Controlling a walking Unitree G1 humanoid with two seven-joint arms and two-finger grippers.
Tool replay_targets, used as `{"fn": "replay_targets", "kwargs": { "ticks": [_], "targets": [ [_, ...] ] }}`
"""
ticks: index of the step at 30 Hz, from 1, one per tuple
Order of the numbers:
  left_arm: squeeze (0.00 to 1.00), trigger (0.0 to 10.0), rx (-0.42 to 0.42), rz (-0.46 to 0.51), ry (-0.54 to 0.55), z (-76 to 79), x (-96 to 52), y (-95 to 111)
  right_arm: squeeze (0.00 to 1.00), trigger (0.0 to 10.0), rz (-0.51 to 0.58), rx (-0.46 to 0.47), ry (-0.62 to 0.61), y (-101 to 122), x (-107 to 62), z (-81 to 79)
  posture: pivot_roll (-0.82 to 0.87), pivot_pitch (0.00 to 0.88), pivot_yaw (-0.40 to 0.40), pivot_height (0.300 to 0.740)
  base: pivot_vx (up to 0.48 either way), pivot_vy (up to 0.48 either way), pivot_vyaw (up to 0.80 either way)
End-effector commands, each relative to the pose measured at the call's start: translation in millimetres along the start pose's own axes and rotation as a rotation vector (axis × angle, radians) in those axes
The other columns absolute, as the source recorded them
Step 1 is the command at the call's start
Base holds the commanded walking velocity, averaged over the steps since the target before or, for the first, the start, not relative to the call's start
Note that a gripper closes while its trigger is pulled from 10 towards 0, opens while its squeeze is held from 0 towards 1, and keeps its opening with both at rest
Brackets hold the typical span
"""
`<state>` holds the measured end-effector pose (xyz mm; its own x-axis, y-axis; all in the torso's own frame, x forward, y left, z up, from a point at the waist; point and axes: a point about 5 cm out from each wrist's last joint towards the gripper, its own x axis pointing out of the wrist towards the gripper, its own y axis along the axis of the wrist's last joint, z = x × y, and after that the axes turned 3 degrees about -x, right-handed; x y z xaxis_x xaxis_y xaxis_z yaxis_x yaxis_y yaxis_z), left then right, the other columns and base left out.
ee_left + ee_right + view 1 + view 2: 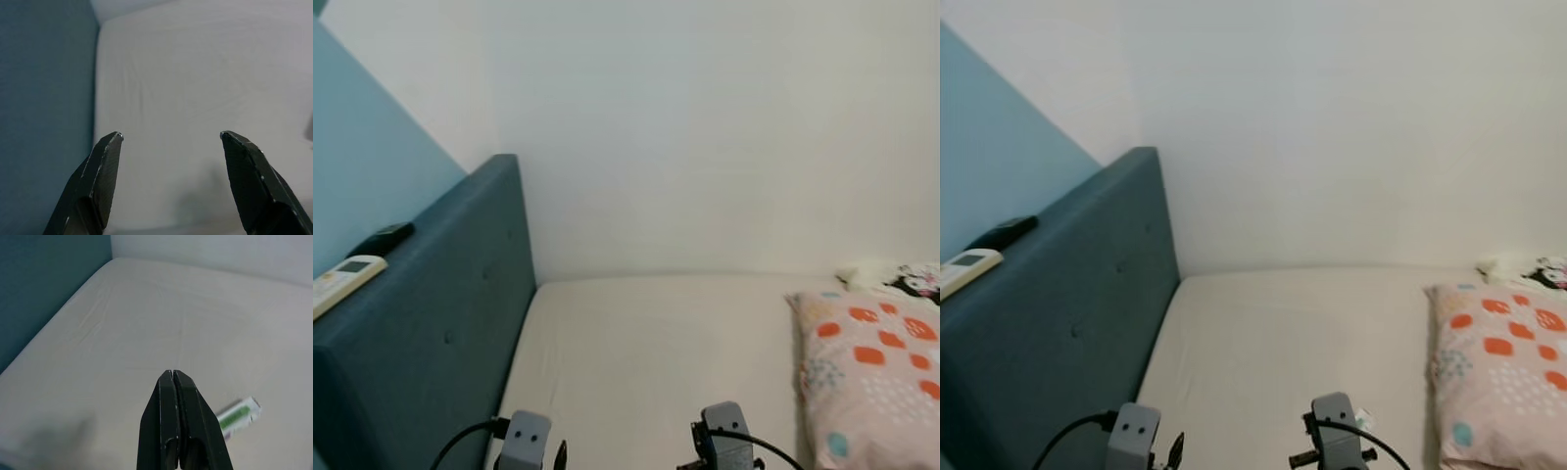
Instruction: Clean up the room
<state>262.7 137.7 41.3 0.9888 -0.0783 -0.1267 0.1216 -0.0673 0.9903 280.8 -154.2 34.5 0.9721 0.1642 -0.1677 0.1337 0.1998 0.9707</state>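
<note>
- Mostly, the head views take in a bed (646, 362) with a smooth off-white sheet, pushed into the corner of a plain white wall (705, 137).
- At 9 o'clock a dark blue padded headboard (431, 343) with button tufts runs along the bed's side.
- Two remotes lie on the headboard's flat top: one white remote (342, 281) with a small screen, and one black remote (382, 239) just beyond it, towards 10 o'clock.
- One pillow (876, 377), pale pink with orange, teal and white printed patches, lies at 3 o'clock on the bed; a white and black soft thing (901, 277) lies just past it against the wall, too partly seen to name.
- Left pincer (171, 137): its two black fingers are spread wide and released, hovering over bare sheet beside the headboard.
- Right pincer (172, 374): its fingers are clenched tip to tip with nothing between them.
- One small white tube with a green label (238, 416) lies flat on the sheet just beside the right pincer.
</note>
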Motion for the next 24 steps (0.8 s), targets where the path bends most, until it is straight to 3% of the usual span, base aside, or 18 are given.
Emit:
{"fn": "replay_targets", "kwargs": {
  "ticks": [1,20,24],
  "targets": [
    [0.00,10.0,0.001,-0.023,0.013,-3.3,-2.9,-5.8,0.00,10.0,-0.018,-0.002,0.010,-3.6,-1.1,-3.4,0.01,0.055,-0.035,0.740,0.000,0.000,0.80],
    [0.00,10.0,0.012,-0.039,0.010,-4.4,-4.2,-8.2,0.00,10.0,-0.016,-0.004,0.010,-2.6,0.1,-4.2,0.01,0.065,-0.035,0.740,0.000,0.000,0.80],
    [0.00,10.0,0.010,-0.040,0.020,-5.2,-4.3,-8.1,0.00,10.0,-0.001,0.050,0.006,-1.4,-0.1,-5.1,0.01,0.068,-0.035,0.740,0.000,0.000,0.00]
  ]
}}
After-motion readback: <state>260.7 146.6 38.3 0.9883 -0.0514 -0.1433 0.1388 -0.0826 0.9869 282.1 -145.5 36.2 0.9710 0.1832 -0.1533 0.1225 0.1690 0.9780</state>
